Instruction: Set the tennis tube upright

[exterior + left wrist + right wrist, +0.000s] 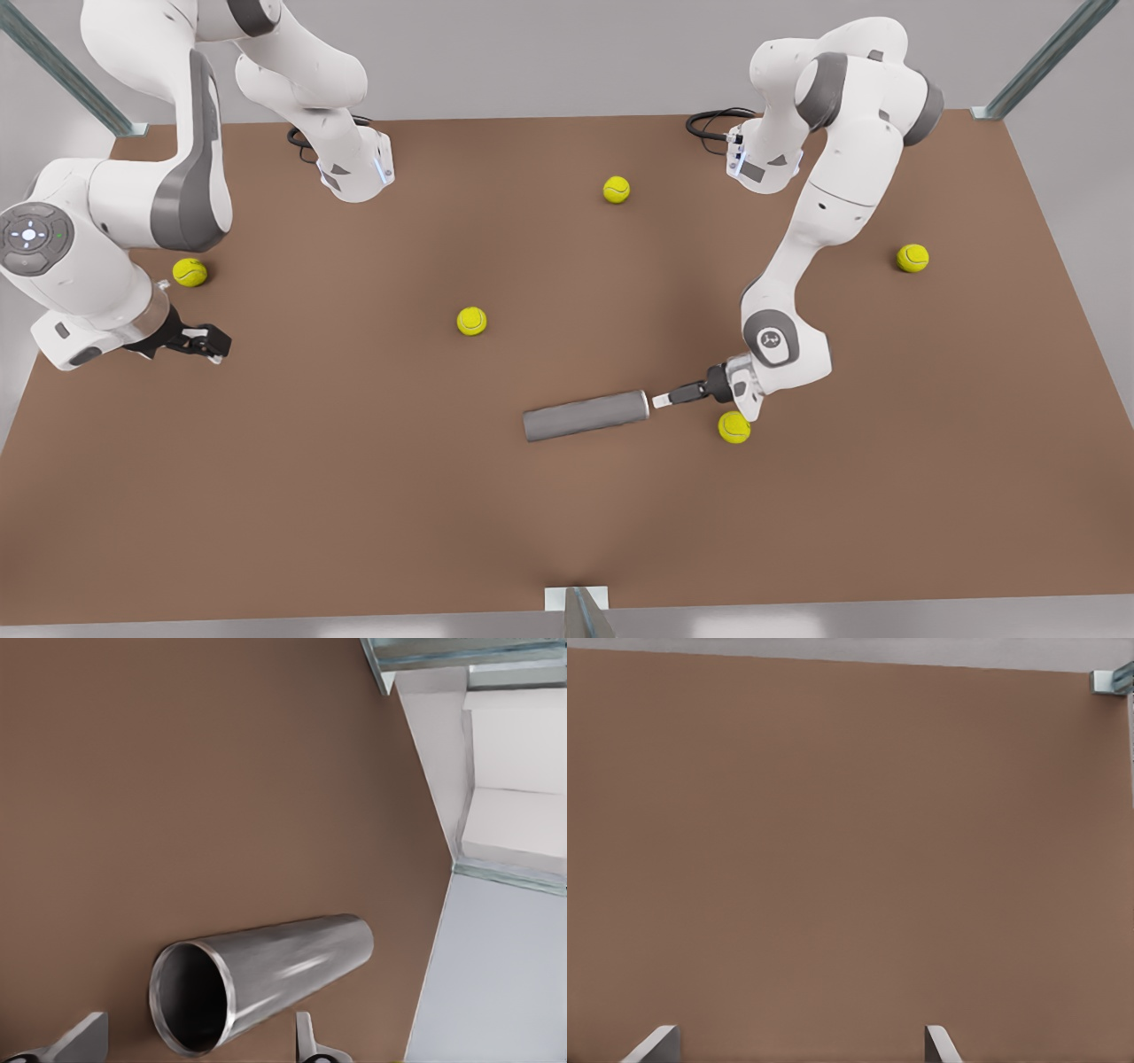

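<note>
The tabletop carries the tennis tube, which lies flat on its side toward the near edge in the front view, well apart from most of the scattered tennis balls. The left end effector, fingers apart, sits just beside the tube's open end, aligned with its axis (the left wrist view looks straight into the hollow mouth). Judgement: the fingers should straddle the rim squarely before closing, then the tube should be tipped up slowly. The right end effector waits at the front view's left, fingers apart.
</note>
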Available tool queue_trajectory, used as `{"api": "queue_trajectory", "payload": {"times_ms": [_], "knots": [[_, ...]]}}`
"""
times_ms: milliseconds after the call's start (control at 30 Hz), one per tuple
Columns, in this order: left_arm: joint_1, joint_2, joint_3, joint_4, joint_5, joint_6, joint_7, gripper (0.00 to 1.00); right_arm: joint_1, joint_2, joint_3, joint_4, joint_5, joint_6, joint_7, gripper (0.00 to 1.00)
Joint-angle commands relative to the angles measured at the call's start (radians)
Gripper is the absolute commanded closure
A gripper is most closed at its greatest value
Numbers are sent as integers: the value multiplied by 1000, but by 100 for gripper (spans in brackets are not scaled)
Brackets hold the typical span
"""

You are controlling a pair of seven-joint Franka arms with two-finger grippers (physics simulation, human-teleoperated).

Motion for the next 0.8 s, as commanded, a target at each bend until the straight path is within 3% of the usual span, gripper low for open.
{"api": "queue_trajectory", "payload": {"times_ms": [0,767], "knots": [[0,1,-1,0,-27,0,0,0,1,1,0,0,1,0,0,0],[-1,97,-64,110,-57,0,0,0,7,20,3,28,9,35,-1,0]]}}
